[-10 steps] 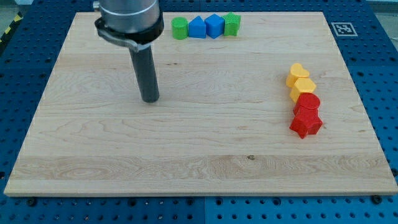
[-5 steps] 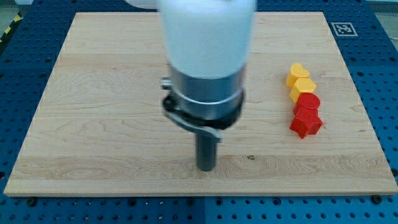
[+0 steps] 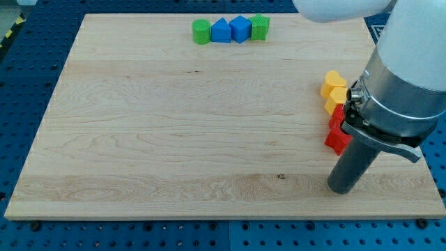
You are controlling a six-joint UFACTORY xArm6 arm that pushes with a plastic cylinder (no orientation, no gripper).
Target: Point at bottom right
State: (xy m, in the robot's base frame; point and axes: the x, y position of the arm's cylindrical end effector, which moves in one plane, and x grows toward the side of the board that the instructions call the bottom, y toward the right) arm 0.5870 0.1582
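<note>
My tip (image 3: 343, 189) rests on the wooden board (image 3: 174, 125) near its bottom right part, just below a red star block (image 3: 336, 140). The arm's body hides the right part of that star and of a second red block (image 3: 339, 113) above it. Two yellow blocks (image 3: 333, 81) (image 3: 335, 97) stand above the red ones, the lower one partly covered at its right side. The board's bottom right corner (image 3: 435, 209) lies to the right of the tip.
At the view's top, a row holds a green cylinder (image 3: 201, 31), two blue blocks (image 3: 220, 31) (image 3: 240, 28) and a green block (image 3: 260, 26). A blue perforated table (image 3: 28, 77) surrounds the board.
My tip has moved from the upper left of the board, through the bottom middle, to the bottom right beside the red blocks. No block has moved.
</note>
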